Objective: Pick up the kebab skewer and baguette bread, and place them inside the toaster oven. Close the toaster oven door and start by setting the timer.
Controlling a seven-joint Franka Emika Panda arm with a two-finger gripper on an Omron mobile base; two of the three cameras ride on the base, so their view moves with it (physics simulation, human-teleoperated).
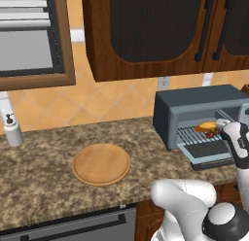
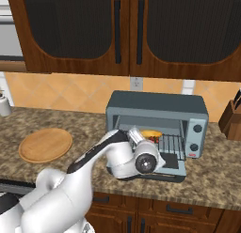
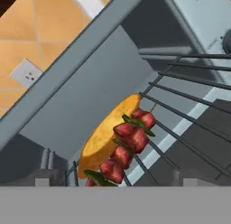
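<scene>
The blue-grey toaster oven (image 1: 194,101) (image 2: 155,103) stands on the counter with its door (image 1: 209,152) (image 2: 172,164) folded down flat. On the wire rack (image 3: 189,123) inside lie the golden baguette bread (image 1: 206,126) (image 2: 150,133) (image 3: 106,137) and, touching its front side, the kebab skewer (image 1: 213,133) (image 3: 128,144) of red chunks. My gripper (image 1: 224,123) (image 2: 134,134) hovers over the door at the oven's mouth, pointing in. It is open and holds nothing; its tips stand wide apart on either side of the skewer's near end.
A round wooden plate (image 1: 100,163) (image 2: 45,144) lies on the granite counter left of the oven. A soap dispenser (image 1: 12,130) stands at the far left and a knife block (image 2: 231,117) at the far right. The knob panel (image 2: 196,135) is on the oven's right. Dark cabinets hang overhead.
</scene>
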